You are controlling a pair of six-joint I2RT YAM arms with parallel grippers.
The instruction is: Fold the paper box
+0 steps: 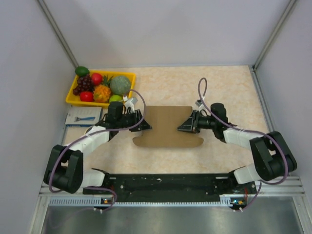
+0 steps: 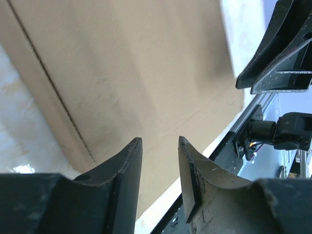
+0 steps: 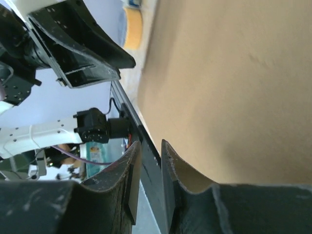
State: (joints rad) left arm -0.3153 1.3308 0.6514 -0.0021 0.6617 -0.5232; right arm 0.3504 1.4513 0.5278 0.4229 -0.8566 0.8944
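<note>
I'm seeing a yellow tray (image 1: pixel 127 74) sitting at the far left of the beige table (image 1: pixel 224 87). It's holding a heap of fruit: dark grapes (image 1: pixel 85 83), a red fruit (image 1: pixel 97 78), a round grey-green fruit (image 1: pixel 120 85), a spiky orange fruit (image 1: pixel 102 92) and a second red fruit (image 1: pixel 86 96). A dark green fruit (image 1: pixel 82 71) is resting at its far corner. Just in front of the tray, a blue-white packet (image 1: pixel 83 116) is lying flat. Grey walls (image 1: pixel 161 29) are closing in the table on three sides.
</note>
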